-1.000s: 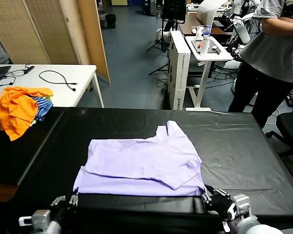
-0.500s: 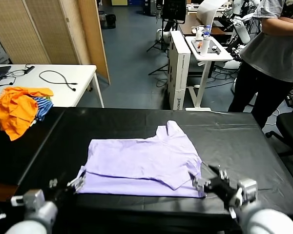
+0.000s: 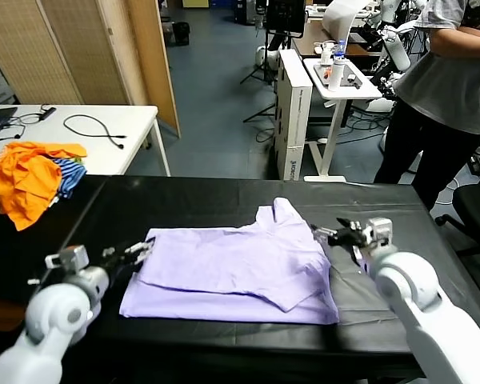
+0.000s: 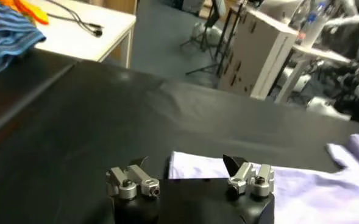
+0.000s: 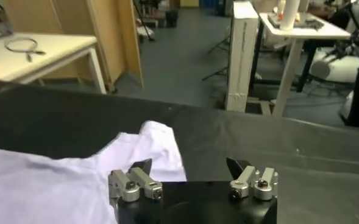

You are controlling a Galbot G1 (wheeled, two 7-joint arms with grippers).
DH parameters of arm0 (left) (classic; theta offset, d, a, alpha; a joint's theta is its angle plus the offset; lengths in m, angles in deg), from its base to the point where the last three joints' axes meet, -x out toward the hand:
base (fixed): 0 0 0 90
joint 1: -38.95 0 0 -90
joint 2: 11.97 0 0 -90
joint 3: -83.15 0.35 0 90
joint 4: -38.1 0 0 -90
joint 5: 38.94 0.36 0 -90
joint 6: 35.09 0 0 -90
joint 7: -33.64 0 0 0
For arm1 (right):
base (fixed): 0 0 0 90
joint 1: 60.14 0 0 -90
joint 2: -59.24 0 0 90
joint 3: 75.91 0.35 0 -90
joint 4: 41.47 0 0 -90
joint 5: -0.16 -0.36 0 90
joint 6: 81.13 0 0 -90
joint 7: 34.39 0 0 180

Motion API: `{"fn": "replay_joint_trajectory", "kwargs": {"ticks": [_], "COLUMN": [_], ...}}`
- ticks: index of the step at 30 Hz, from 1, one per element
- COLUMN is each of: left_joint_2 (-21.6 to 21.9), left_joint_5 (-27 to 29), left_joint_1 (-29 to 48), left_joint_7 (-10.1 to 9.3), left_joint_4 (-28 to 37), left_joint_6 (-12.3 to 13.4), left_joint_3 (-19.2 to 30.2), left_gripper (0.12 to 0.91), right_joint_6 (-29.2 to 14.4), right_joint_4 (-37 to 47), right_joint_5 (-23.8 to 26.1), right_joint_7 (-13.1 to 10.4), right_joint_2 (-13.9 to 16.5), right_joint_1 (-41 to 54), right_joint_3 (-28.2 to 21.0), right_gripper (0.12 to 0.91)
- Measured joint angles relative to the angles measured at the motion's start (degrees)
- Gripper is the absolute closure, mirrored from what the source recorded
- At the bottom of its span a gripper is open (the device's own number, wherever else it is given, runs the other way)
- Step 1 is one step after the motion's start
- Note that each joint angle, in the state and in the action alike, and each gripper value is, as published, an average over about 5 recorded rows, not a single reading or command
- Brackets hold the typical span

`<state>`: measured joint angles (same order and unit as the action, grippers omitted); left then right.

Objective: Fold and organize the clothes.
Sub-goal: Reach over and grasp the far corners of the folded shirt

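On the black table (image 3: pixel 400 240) | shirt (image 3: pixel 240 268) lay part-folded, thin, limp, light | left gripper (image 3: pixel 138 250) at its far-left corner, right gripper (image 3: pixel 330 233) at far-right edge, both spread, empty | pinch far corners

Even indoor light from overhead, fairly bright, no hard shadows. The black table cover (image 3: pixel 400 240) shows soft sheen along its creases, strongest in the left wrist view. The lavender shirt (image 3: pixel 240 272) is evenly lit, with only faint shading under its folded edges. The head view is sharp in the middle and far room; both arms near the lower corners look smeared. Wrist views are softer overall: the background is hazy, and the bottles and white stand (image 4: pixel 264 52) are out of focus. The orange cloth (image 3: pixel 24 180) is vivid, not blown out.
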<state>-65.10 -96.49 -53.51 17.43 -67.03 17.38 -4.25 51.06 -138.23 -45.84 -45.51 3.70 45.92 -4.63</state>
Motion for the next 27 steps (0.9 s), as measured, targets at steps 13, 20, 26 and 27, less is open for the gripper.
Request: {"fn": "replay_joint_trajectory", "kwargs": {"ticks": [13,20,26,27], "left_joint_2": [-0.53,-0.40,-0.43,-0.39], "left_joint_5": [0.89,0.68,0.77,0.77], "left_joint_1": [13.60,14.13,13.76,13.65], "left_joint_7": [1.74,2.38,2.54,2.55], "left_joint_4": [13.66,14.96,15.03,14.94], "left_joint_6": [-1.43,-1.92,-2.43,-2.52], "left_joint_3": [9.78,10.64,10.71,10.72], "left_gripper": [0.123,0.123,0.128,0.137], "right_joint_6": [0.00,0.00,0.00,0.00], "right_joint_4": [7.27,9.53,11.34,11.66], "right_joint_5": [1.84,2.58,3.83,4.06], "right_joint_7": [1.75,2.71,4.20,4.43], "right_joint_2": [-1.77,-2.35,-2.72,-2.84], "right_joint_1": [5.83,7.99,9.33,9.54], "right_joint_3": [-5.56,-8.44,-10.36,-10.62], "right_gripper": [0.118,0.119,0.201,0.228]}}
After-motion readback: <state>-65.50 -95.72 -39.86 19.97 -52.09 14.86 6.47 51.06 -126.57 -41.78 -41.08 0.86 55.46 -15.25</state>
